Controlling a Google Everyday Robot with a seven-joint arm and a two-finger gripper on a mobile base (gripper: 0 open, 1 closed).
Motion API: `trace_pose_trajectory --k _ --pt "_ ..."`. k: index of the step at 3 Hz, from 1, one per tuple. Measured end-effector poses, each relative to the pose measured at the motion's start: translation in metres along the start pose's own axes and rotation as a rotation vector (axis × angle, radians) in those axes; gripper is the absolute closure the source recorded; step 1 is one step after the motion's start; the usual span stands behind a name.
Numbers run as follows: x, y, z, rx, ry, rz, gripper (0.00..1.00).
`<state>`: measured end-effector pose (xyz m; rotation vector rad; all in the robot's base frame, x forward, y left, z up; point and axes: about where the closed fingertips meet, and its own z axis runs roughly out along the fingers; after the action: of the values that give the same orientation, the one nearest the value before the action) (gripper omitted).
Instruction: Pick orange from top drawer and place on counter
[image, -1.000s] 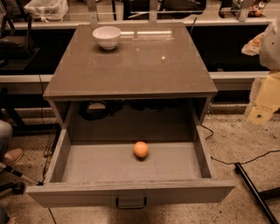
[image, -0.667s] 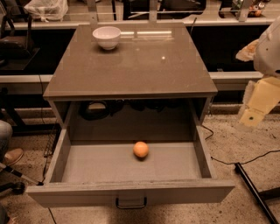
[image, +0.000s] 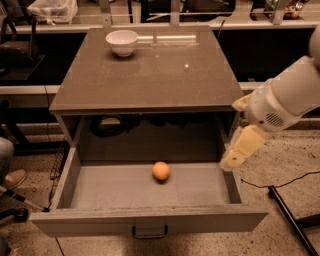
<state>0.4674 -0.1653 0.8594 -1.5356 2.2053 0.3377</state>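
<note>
The orange (image: 161, 170) lies on the floor of the open top drawer (image: 150, 220), near its middle. The drawer is pulled far out, with a small dark handle (image: 149, 233) on its front panel. The counter (image: 150, 75) is the glossy grey-brown top above it. My gripper (image: 235, 155) hangs from the white arm at the right, over the drawer's right wall, right of the orange and above it. It holds nothing.
A white bowl (image: 122, 42) stands at the counter's back left. A dark rod (image: 290, 220) and cable lie on the floor at right. A person's shoe (image: 12, 179) is at the left edge. Desks and clutter stand behind.
The arm has swung left and down, bringing the gripper from beside the cabinet to the drawer's right wall. The orange and drawer have not moved.
</note>
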Motion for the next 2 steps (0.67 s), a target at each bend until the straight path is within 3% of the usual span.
trace_pose_trajectory --k 1,2 --pt "-0.0114 0.0080 0.0670 -0.064 -0.070 0.075 0.00" --pt "-0.0114 0.0080 0.0670 -0.064 -0.070 0.075 0.00"
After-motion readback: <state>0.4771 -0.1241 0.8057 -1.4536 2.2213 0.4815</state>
